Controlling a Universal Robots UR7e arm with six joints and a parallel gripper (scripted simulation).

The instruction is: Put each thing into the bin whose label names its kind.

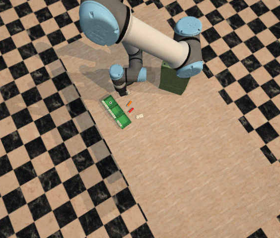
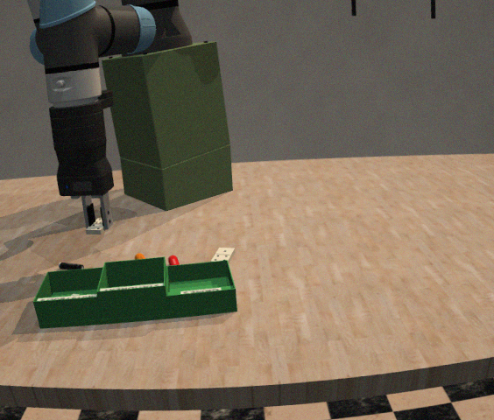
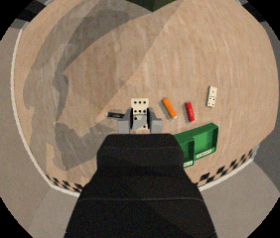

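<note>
The gripper [image 2: 95, 217] hangs above the wooden table [image 2: 351, 253], fingers partly closed and clamped on a small pale domino-like tile [image 2: 95, 227] — you can see its dots from the wrist view, pinched between the two pads [image 3: 139, 114]. The tile is off the table top, up in the air behind the row of three green bins [image 2: 134, 296]. On the table behind the bins lie an orange piece [image 1: 129, 103] and a red piece [image 1: 130, 110] side by side, and a second dotted tile [image 1: 139, 116] just beyond the red one, near the right-hand bin [image 2: 200, 284]. A small black thing [image 2: 71, 265] lies behind the left-hand bin [image 2: 68, 293] — too small to name. From above, that end bin shows a small round item inside [image 1: 110, 102]. Each bin carries a white label strip, unreadable here. A tall green block [image 2: 174, 126] stands behind the arm
</note>
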